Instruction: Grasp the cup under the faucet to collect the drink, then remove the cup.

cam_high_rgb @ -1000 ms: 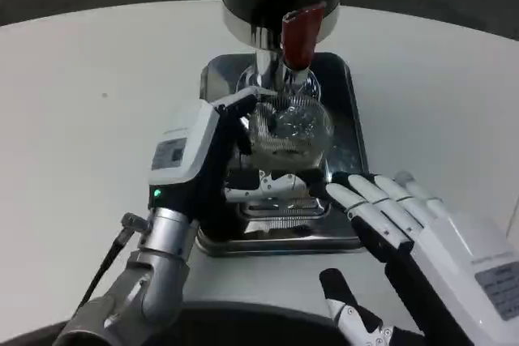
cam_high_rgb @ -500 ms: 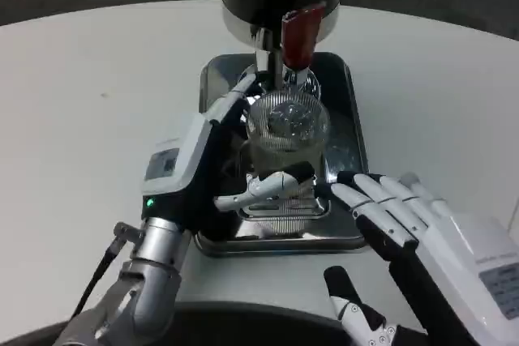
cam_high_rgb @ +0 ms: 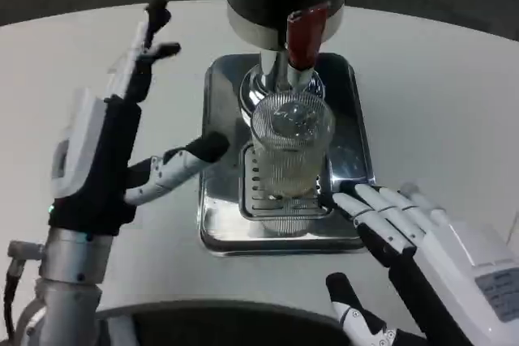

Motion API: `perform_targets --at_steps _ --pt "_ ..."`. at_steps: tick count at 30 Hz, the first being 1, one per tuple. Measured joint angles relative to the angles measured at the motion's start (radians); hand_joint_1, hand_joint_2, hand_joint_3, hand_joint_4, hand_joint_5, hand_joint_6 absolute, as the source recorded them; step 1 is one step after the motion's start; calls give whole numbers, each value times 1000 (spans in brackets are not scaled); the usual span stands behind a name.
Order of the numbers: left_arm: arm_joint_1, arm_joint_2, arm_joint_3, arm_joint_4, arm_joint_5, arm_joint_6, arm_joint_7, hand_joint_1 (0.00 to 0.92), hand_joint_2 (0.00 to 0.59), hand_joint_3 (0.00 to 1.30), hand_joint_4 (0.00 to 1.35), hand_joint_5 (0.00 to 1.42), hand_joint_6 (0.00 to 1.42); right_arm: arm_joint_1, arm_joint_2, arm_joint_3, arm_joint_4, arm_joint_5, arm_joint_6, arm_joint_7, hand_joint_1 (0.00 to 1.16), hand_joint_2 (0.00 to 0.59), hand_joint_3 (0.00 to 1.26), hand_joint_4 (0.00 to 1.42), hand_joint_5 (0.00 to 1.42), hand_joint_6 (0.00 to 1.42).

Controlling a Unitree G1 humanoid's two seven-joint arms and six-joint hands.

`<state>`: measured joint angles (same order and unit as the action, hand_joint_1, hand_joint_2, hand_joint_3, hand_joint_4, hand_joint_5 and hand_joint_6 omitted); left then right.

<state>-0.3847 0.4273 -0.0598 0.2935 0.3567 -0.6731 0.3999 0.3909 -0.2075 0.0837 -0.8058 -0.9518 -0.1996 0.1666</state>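
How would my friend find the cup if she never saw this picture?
Look at the shiny metal drip tray in the middle of the white table. Standing on its grate, under the dispenser's red-handled faucet, is the cup. It is the only clear, ribbed thing there.

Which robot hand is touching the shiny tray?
Neither: the right hand's fingers only seem to touch the edge of the tray. The left hand is raised and open beside the tray, clear of it and the cup.
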Motion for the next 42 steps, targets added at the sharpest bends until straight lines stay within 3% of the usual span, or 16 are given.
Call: perform_targets --at_steps 3,5,8,11,19,24,28,31,42 --pt "18 30 33 -110 -152 23 -152 0 86 0 0 0 0 -3 0 3 3 1 -1 -2 362 530 175 106 121 97" --pt "16 88 49 -215 -295 68 -319 0 87 0 0 0 0 -5 0 4 4 1 -1 -4 362 530 175 106 121 97" --pt "-11 128 72 -316 -439 117 -460 0 89 0 0 0 0 -8 0 7 4 1 -1 -4 362 530 175 106 121 97" --pt "-53 141 103 -401 -599 183 -583 0 93 0 0 0 0 -12 1 10 3 1 -1 -4 362 530 175 106 121 97" --pt "-150 161 159 -503 -807 393 -786 0 97 0 0 0 0 -3 2 3 -29 1 0 -5 362 530 177 108 122 98" --pt "-208 156 160 -473 -912 569 -892 0 85 0 0 0 0 6 5 3 -36 1 0 -6 360 526 177 114 122 98" --pt "-261 121 162 -415 -1018 747 -951 0 81 0 0 0 0 16 6 0 -57 1 0 -7 357 523 178 117 122 98" --pt "-288 104 162 -374 -1027 818 -989 0 80 0 0 0 0 30 6 -9 -66 4 -1 -9 356 522 182 118 122 98" --pt "-383 42 152 -235 -975 884 -1097 0 74 0 0 0 0 63 12 -32 -71 19 -2 -19 352 521 187 122 132 98"
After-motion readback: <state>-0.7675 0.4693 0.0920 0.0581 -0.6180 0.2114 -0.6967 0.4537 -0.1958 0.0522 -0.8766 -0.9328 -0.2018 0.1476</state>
